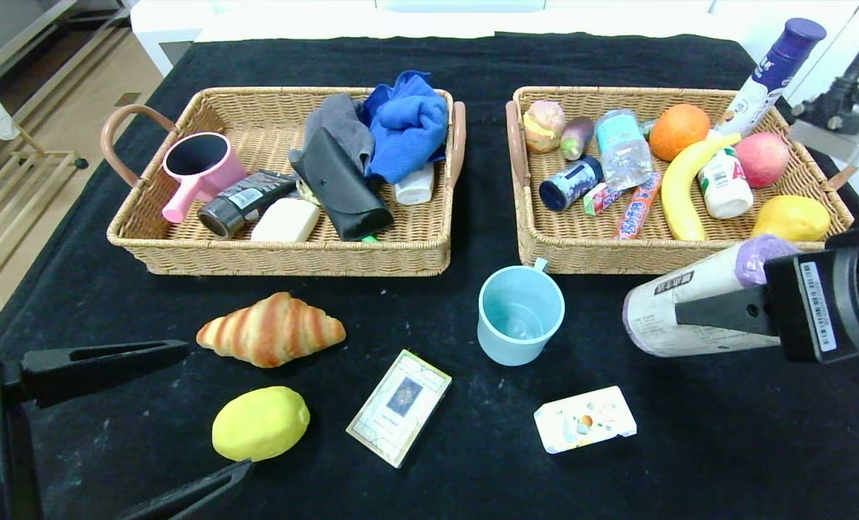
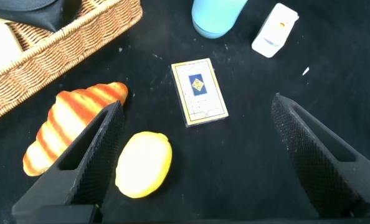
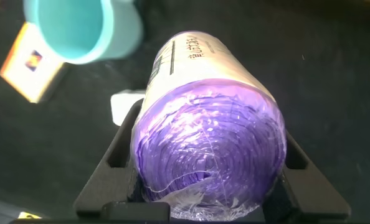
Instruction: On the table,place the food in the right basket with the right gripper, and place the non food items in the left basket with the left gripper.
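My right gripper [image 1: 682, 310] is shut on the purple roll with a grey label [image 1: 689, 307], holding it on its side above the table [image 1: 725, 433], in front of the right basket [image 1: 595, 253]. The wrist view shows the roll [image 3: 210, 124] clamped in the right gripper [image 3: 210, 155]. My left gripper [image 1: 216, 408] is open and empty at the front left, over the lemon [image 1: 259, 422] and beside the croissant [image 1: 270, 328]. The pale blue mug [image 1: 519, 314], card box [image 1: 399, 406] and white carton [image 1: 584, 419] lie on the cloth. The water bottle [image 1: 620, 148] lies in the right basket.
The left basket [image 1: 285, 253] holds a pink cup [image 1: 198, 170], a black tube, a black pouch and a blue cloth. The right basket holds an orange, a banana [image 1: 678, 191], an apple and other food. A purple-capped bottle [image 1: 772, 72] rises at its far right corner.
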Controlling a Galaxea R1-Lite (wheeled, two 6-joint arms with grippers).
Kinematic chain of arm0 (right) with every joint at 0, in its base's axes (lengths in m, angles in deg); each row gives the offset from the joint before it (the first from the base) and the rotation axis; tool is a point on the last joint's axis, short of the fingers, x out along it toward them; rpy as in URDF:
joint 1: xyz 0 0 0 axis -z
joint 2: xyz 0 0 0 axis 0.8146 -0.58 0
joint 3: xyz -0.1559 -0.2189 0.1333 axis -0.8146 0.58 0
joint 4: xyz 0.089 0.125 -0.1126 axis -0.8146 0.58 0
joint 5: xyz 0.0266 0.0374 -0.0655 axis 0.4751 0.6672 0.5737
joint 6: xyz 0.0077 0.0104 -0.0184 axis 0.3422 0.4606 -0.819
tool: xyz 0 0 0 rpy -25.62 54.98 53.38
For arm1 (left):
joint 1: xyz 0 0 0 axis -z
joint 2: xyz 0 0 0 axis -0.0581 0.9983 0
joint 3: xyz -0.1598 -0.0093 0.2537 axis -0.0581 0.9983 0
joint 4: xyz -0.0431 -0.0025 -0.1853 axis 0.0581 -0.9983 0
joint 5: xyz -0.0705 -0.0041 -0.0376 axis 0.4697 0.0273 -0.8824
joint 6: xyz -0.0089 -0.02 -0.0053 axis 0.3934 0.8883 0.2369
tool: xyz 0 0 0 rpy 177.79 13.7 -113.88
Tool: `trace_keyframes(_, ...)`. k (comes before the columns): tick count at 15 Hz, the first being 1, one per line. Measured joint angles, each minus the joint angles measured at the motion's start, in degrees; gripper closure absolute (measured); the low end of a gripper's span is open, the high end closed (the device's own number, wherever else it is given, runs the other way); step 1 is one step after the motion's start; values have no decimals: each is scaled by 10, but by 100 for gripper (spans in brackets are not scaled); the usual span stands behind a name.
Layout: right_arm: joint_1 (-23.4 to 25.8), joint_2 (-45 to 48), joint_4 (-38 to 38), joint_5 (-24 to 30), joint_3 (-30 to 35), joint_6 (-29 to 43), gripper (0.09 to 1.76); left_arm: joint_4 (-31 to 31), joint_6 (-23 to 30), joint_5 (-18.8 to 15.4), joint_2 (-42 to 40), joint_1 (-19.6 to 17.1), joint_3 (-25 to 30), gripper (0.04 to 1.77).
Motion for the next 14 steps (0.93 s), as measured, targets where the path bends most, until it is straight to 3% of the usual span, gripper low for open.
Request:
trace_keyframes(9, -62, -43, -12, -3, -134, -16, 85, 0, 3, 4, 6, -6, -4, 9)
trace_keyframes(11, -78, -65, -35, -4, -146, -18, 85, 0, 3, 4, 9, -6, -3, 9)
trace_keyframes(14, -100, -101, -97, -47, -150, -52, 85, 0, 7, 4, 9, -6, -3, 9)
